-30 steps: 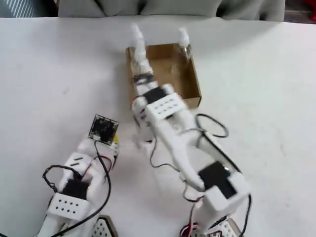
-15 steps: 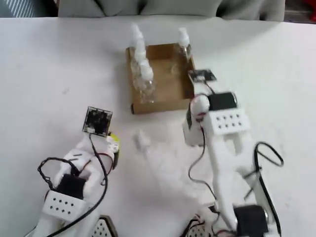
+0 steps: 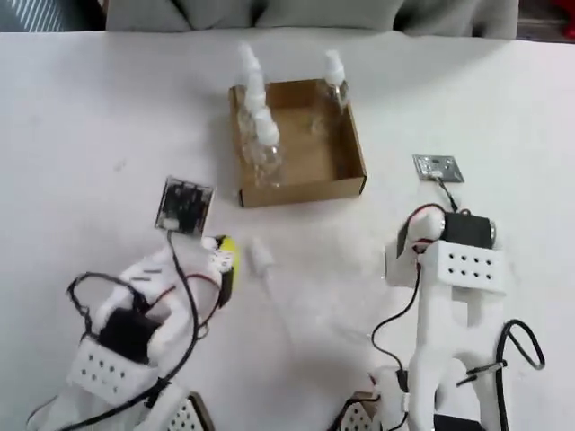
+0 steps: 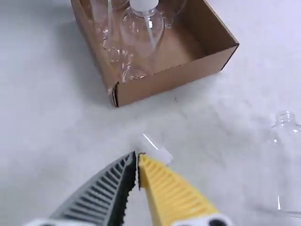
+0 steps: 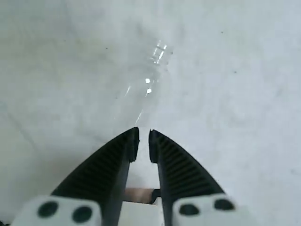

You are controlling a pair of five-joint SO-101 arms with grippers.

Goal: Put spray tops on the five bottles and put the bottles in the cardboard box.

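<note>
My left hand [image 4: 137, 160] is closed and empty. The spray top [image 4: 155, 149] lies on the surface [image 4: 56, 141] just past its fingertips. It looks small, light and rigid, so I grip its collar. My right hand [image 5: 142, 136] is narrow and empty. The clear bottle [image 5: 148, 84] lies just ahead, probably thin-walled, slippery and prone to rolling, so I hold its body gently.

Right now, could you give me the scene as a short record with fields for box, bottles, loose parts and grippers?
box: cardboard box, open, on the table
in box: four bottles with spray tops on
loose top: spray top on the table, just ahead of the left gripper
fifth bottle: clear fifth bottle, no top, on the table ahead of the right gripper
grippers: left shut, right nearly shut, both empty
</note>
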